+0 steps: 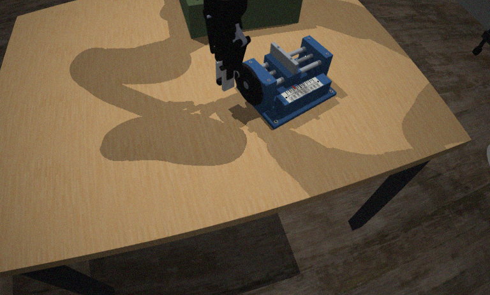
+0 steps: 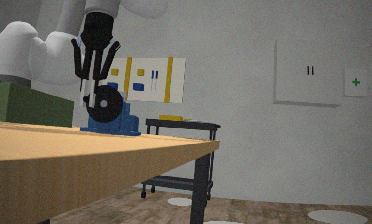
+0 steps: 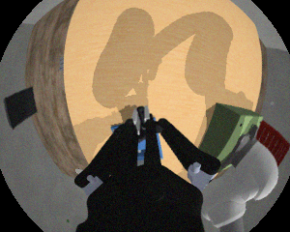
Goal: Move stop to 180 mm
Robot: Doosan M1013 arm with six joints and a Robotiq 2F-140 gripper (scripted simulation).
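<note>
A blue stop fixture stands on the table, its black handwheel facing the gripper. A light grey stop plate sits on the rods between the end blocks. The white scale carries a red pointer left of its middle; its numbers are too small to read. My gripper points down and is shut on the handwheel's crank knob, at the wheel's left edge in the exterior view. The fingers hide much of the knob.
A green block stands on the wooden table behind the fixture, near the white arm. A dark trolley stands beyond the table. A red ribbed object shows beside the green block.
</note>
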